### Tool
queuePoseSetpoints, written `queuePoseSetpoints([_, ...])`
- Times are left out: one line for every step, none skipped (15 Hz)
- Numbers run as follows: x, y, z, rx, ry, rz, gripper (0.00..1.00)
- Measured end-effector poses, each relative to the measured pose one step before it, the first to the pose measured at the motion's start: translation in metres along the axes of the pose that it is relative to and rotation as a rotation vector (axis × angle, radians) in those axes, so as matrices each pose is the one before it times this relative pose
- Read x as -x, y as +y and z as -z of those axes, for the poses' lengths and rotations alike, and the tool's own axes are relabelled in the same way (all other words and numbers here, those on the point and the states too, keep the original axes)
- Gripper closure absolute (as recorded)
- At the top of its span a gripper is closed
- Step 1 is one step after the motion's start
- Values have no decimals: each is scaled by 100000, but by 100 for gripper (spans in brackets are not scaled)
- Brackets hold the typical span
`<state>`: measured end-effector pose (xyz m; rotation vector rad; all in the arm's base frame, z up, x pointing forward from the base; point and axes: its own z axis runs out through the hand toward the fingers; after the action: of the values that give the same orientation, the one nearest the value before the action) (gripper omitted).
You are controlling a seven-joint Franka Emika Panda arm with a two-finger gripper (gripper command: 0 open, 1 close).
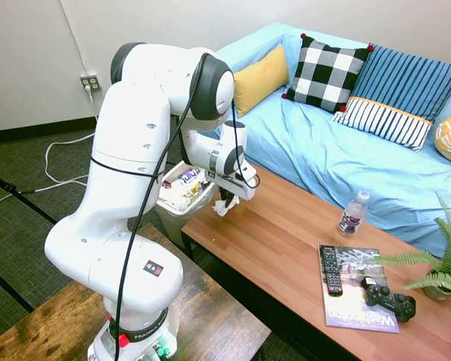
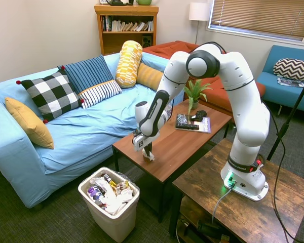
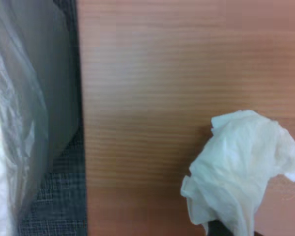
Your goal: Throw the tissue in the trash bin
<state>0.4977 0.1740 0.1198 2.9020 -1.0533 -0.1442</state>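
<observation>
Tissue [image 2: 150, 156]: crumpled white wad at the coffee table [image 2: 177, 147] corner, apparently pinched in the closed gripper [image 2: 147, 151]; lift clear, carry past the table edge over the lined trash bin [image 2: 111, 215], then release.

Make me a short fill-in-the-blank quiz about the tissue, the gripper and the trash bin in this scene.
1. The gripper is shut on the ____.
2. The tissue hangs just above the wooden coffee ____.
3. The trash bin stands on the ____ beside the coffee table.
4. The remote control lies on a ____.

Missing words: tissue; table; floor; magazine
</observation>
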Motion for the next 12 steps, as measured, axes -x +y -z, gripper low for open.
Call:
queuePoseSetpoints([518,-843,1602,-1083,350,1477,100])
queuePoseSetpoints([889,-1166,1823,-955,468,2153,100])
queuePoseSetpoints([1314,-1544,1823,-733,651,2467,100])
queuePoseSetpoints([1656,-1885,1512,-322,1093,2387,100])
queuePoseSetpoints([1859,-2041,1111,4,1258,2136,100])
queuePoseSetpoints([1836,-1972,714,235,1101,2205,100])
queuePoseSetpoints([1641,-1930,353,287,640,1965,100])
queuePoseSetpoints([1498,-1883,-36,325,365,1688,100])
queuePoseSetpoints([1135,-1620,-462,450,231,1548,100])
queuePoseSetpoints([938,-1406,-687,724,-60,1857,100])
queuePoseSetpoints([884,-1326,-786,663,-57,2062,100])
queuePoseSetpoints([807,-1176,-882,421,-8,1735,0])
